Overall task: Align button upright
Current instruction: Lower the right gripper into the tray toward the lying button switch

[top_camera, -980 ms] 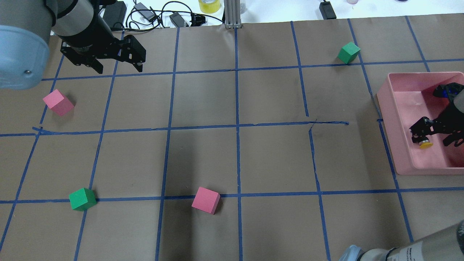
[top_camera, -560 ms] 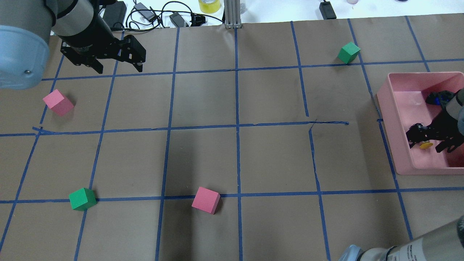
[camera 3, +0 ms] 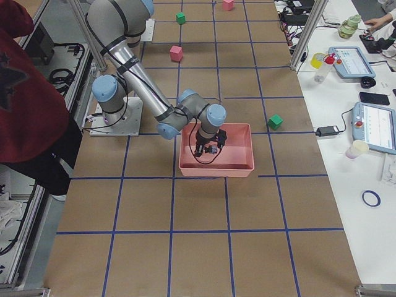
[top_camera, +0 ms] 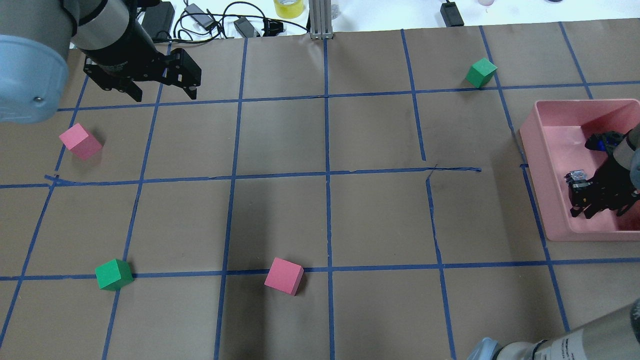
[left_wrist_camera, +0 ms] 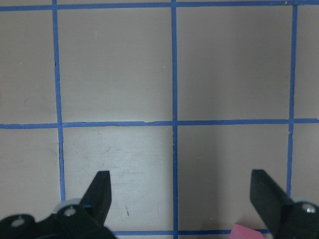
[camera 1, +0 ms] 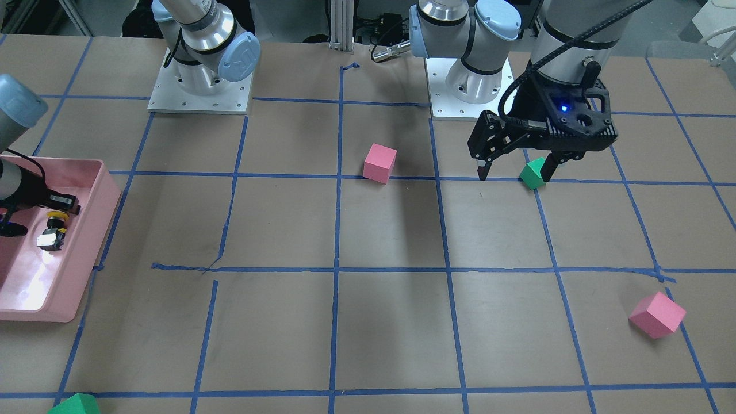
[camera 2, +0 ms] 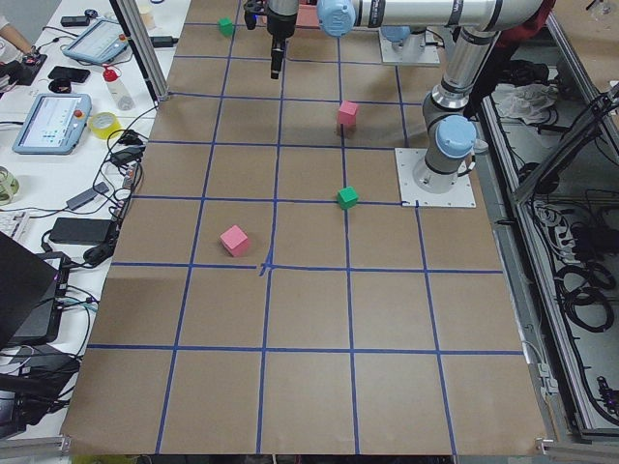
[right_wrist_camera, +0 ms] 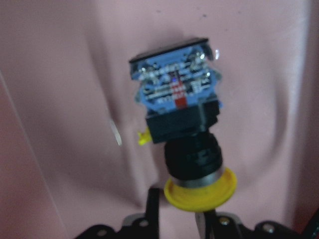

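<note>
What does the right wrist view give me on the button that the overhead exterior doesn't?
Only right wrist: the button close up, its yellow cap at the right gripper fingertips, contact block pointing away. Only overhead: the left gripper, open, and four foam cubes. Both: the button inside the pink tray, though overhead hides its cap.

In bin (top_camera: 542, 175) at table (top_camera: 280, 140) right end: button (right_wrist_camera: 182, 134).

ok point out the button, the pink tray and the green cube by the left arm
button (right_wrist_camera: 182, 124), right wrist view, on its black housing between contact block and yellow cap.
pink tray (top_camera: 545, 175), overhead view, on the outer wall facing the table's middle.
green cube (camera 1: 532, 174), front-facing view, on its camera-facing side.
</note>
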Motion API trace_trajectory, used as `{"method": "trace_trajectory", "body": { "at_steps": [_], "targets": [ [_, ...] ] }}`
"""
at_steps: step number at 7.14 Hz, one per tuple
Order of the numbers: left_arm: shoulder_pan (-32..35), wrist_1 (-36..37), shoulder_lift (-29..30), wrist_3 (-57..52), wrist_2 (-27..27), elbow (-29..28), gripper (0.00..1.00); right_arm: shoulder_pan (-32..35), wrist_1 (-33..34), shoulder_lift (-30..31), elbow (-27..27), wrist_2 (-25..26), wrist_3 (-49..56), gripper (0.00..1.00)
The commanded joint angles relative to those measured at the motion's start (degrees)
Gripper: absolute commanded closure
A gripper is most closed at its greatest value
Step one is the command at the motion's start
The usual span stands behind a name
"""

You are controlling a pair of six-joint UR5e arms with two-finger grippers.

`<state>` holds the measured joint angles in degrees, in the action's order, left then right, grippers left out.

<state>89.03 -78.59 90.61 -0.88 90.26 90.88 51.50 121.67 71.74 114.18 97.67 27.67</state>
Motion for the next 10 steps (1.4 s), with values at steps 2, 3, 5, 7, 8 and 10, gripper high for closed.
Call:
{"method": "trace_trajectory", "body": {
  "at_steps": [2, 3, 5, 7, 8, 10],
  "targets": [
    [0.00, 0.02, 0.00, 0.00, 0.00, 0.00, 0.00, 0.88, -12.61, 5.23, -8.41, 0.78, -1.21, 1.00],
    [0.00, 0.02, 0.00, 0.00, 0.00, 0.00, 0.00, 2.88, -18.51, 5.77, -12.97, 0.68, -3.39, 1.00],
    [0.00, 0.02, 0.00, 0.00, 0.00, 0.00, 0.00, 4.92, -23.58, 5.26, -16.54, 0.77, -4.91, 1.00],
    [0.00, 0.02, 0.00, 0.00, 0.00, 0.00, 0.00, 4.92, -19.13, 4.81, -11.73, 1.30, -4.82, 0.03],
    [0.00, 0.02, 0.00, 0.00, 0.00, 0.00, 0.00, 4.92, -15.10, 4.73, -9.44, 1.82, -3.68, 0.00],
    [0.00, 0.02, 0.00, 0.00, 0.09, -0.09, 0.00, 4.75, -14.44, 4.20, -7.75, 2.09, -3.85, 0.00]
  ]
}}
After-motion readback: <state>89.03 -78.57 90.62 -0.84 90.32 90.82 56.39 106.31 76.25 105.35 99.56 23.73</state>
